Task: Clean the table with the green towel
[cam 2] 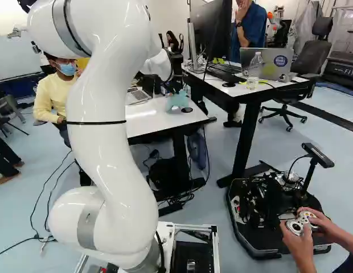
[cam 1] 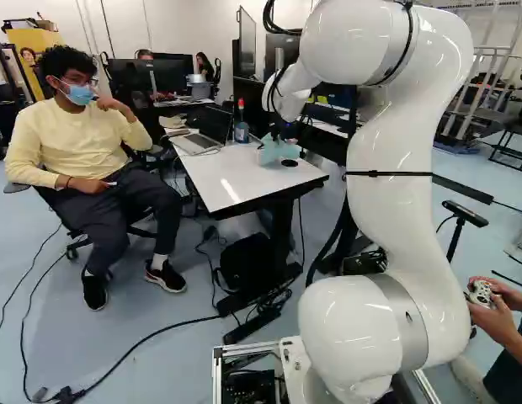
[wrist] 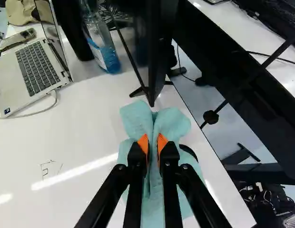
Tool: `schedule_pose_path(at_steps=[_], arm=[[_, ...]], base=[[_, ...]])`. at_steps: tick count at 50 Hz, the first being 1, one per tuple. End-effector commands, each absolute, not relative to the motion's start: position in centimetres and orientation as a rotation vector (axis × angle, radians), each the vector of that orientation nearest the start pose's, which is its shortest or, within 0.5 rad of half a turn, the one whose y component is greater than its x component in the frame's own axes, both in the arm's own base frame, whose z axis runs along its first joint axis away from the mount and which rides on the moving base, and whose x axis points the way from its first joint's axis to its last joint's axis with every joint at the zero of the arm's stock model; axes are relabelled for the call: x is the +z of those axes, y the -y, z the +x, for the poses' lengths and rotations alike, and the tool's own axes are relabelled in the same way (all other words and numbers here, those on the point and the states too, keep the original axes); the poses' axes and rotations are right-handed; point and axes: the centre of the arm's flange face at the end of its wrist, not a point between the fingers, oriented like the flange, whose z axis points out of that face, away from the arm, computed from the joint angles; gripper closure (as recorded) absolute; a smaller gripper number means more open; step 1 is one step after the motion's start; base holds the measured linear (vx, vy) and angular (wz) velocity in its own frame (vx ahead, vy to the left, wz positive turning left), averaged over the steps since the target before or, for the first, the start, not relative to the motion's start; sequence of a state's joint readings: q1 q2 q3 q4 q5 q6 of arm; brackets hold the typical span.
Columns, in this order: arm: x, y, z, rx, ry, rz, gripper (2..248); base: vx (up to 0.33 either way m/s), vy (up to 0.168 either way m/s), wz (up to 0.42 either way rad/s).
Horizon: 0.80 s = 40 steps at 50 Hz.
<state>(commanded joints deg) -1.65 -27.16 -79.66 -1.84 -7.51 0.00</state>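
Pale green cloth towel point(wrist: 172, 122) pinched by black two-fingered end effector point(cam 1: 276, 135), orange pads point(wrist: 143, 142) nearly together, over white worktop point(wrist: 90, 130).

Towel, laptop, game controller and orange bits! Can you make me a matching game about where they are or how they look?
Things:
1. towel
2. laptop
3. game controller
4. finger pads

Places, colours and states:
A. in a person's hands
B. orange
C. squeezed in the gripper
D. open on the white table

Right pairs: 1-C, 2-D, 3-A, 4-B
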Motion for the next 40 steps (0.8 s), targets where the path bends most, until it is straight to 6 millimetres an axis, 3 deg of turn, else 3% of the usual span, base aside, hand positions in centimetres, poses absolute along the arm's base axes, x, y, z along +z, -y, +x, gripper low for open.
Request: schedule_pose_path(at_steps=[40], arm=[[55.2,-0.6,66.3,-1.223,0.055,-2.907,206]], base=[[0.000,0.000,0.000]])
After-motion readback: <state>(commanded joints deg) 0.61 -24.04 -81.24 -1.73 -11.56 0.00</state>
